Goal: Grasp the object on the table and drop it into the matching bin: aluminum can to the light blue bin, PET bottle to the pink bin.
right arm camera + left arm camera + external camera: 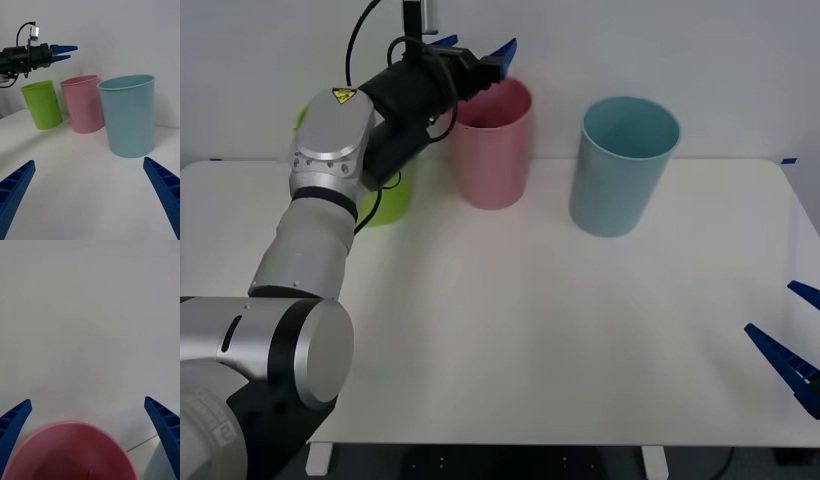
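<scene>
Front view: the left hand [478, 49] is raised above the far edge of the table [560, 330], just over the rim of the pink bin [495, 145]. Its blue fingers are spread apart with nothing between them. The pink bin stands near the far edge, left of centre. The light blue bin [623, 165] stands to its right, apart from it, also near the far edge. A lime green bin [390, 200] sits behind the left arm, partly hidden, toward the far left corner. The right hand [792, 335] rests low near the table's right edge, fingers parted, holding nothing.

Right wrist view: the right hand's two blue fingers [17, 187] stand wide apart with bare table between them. The light blue bin [129, 114] is nearest, the pink bin [83, 103] beside it, the lime green bin [42, 104] beyond. All three stand upright. The left hand [63, 52] hangs above the pink and green bins, open and empty.

Left wrist view: the left hand's fingers [163, 427] are wide apart, empty. The pink bin's round rim [71, 450] lies directly below them. The bottle cannot be made out inside; its whereabouts cannot be told.
</scene>
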